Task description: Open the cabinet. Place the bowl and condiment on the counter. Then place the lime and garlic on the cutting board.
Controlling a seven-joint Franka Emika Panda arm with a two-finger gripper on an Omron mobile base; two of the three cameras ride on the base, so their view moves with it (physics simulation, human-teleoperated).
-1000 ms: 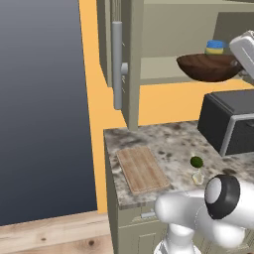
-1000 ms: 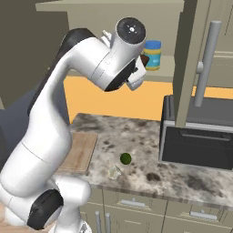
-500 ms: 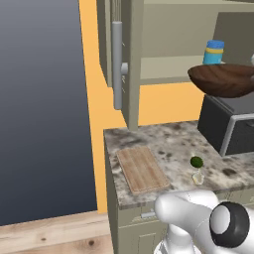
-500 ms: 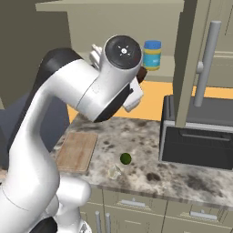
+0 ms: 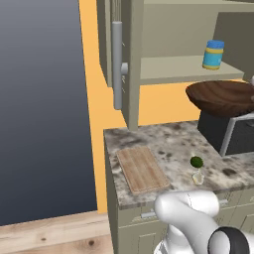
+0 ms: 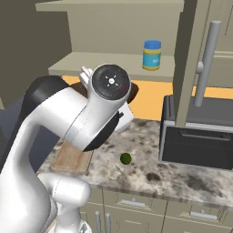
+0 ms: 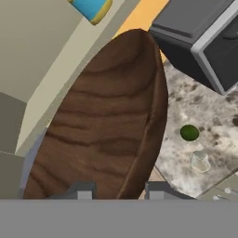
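Observation:
The cabinet [image 5: 130,59] stands open, with the blue and yellow condiment [image 5: 214,54] [image 6: 152,55] on its shelf. In the hand view my gripper [image 7: 120,190] is shut on the rim of the dark wooden bowl [image 7: 107,125], one finger on each side of the rim. The bowl [image 5: 223,96] hangs in the air below the shelf, to the left of the black appliance. On the counter [image 5: 171,141] lie the lime [image 5: 197,161] [image 7: 189,132] and, beside it, the pale garlic [image 5: 198,177] [image 7: 200,161]. The cutting board [image 5: 142,168] [image 6: 73,157] lies bare to their left.
A black boxy appliance [image 6: 198,136] [image 5: 233,134] stands on the counter at the right, to the right of the bowl. The open left door with its grey bar handle [image 5: 117,64] juts out over the counter's left end. The right door [image 6: 195,59] hangs open above the appliance.
The bowl has come out of the cabinet shelf, down and toward the robot, still in the gripper. The arm has swung closer to the base. Condiment, lime and garlic stayed put.

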